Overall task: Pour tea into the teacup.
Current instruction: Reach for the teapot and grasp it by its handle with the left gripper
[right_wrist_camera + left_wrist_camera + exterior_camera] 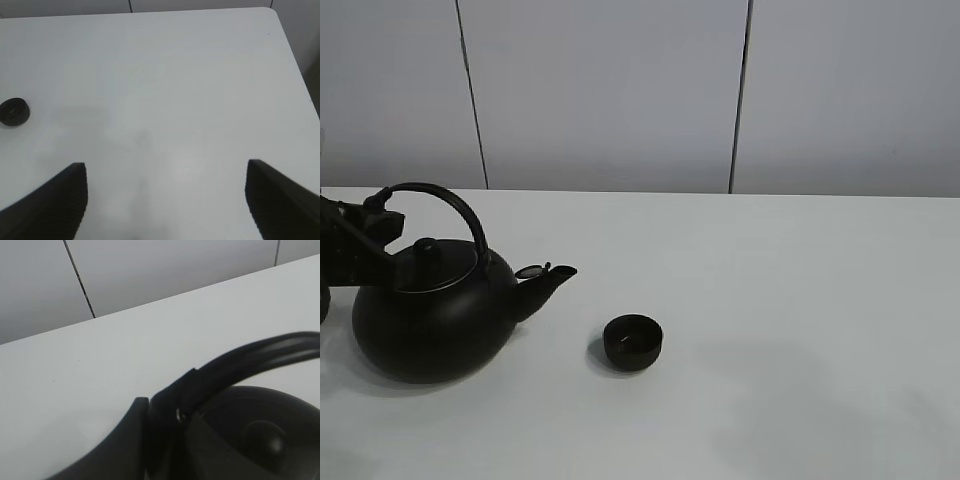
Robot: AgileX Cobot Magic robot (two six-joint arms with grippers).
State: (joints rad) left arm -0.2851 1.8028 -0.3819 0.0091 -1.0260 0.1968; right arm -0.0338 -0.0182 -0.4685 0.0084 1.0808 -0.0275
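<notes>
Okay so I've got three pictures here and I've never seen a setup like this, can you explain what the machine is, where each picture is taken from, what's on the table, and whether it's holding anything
This is a robot with two arms, each ending in a two-fingered gripper. One picture comes from a camera mounted high, looking down at a white table. The other two come from cameras on the arms' wrists. On the table stand a big round black kettle with an arched handle and, just off its spout, a tiny round matte black teacup without a handle. The left gripper is shut on the kettle's handle, which its wrist camera shows up close. The right gripper is open above bare table, holding nothing. No tea is pouring yet.
</notes>
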